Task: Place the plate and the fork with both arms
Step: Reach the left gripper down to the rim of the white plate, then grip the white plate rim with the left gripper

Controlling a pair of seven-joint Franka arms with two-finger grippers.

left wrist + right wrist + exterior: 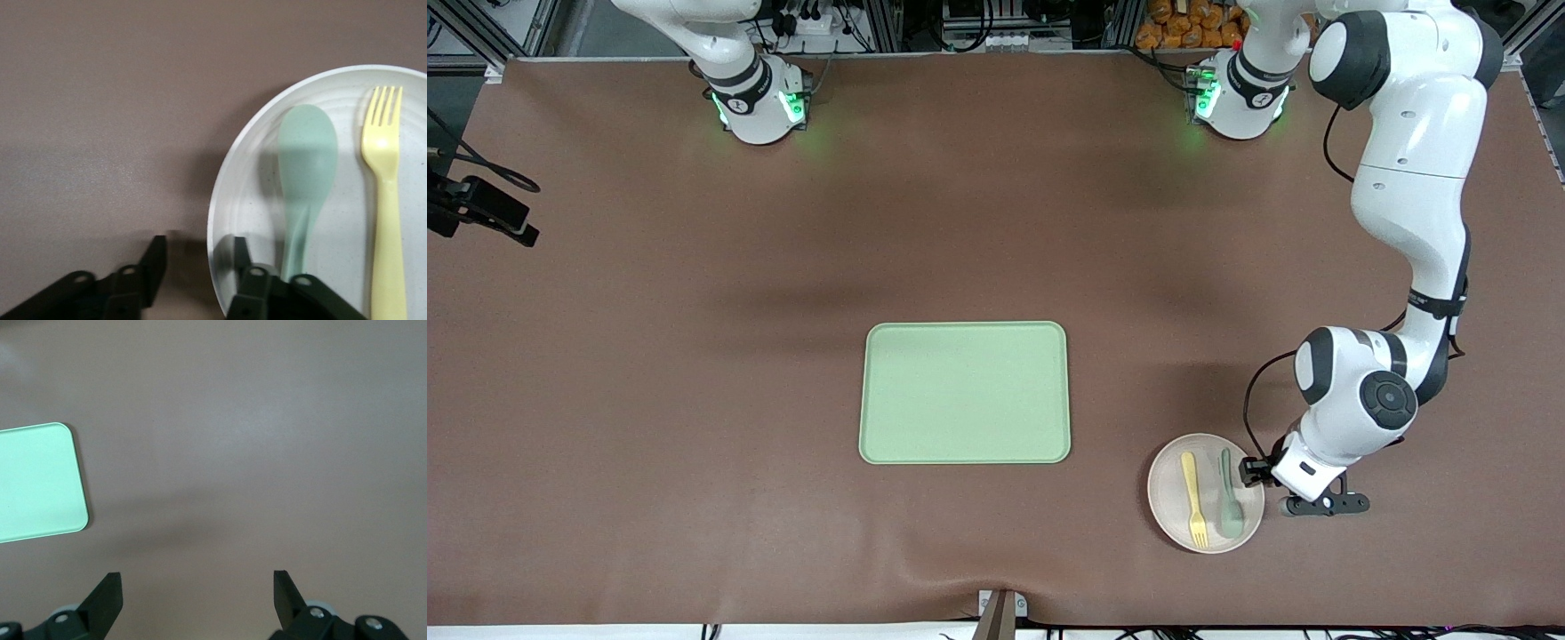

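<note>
The pale plate lies near the front camera, toward the left arm's end of the table. On it lies the yellow fork, tines toward the front camera. My left gripper is low at the plate's rim, on the side toward the left arm's end. In the left wrist view one finger is over the plate and the other is outside it, so the rim sits in an open gap. The fork shows there too. My right gripper hangs open over bare table.
A grey-green spoon lies on the plate beside the fork, between the fork and my left gripper. The light-green tray sits mid-table; two of its corners show in the right wrist view. My black right gripper hangs at the right arm's end.
</note>
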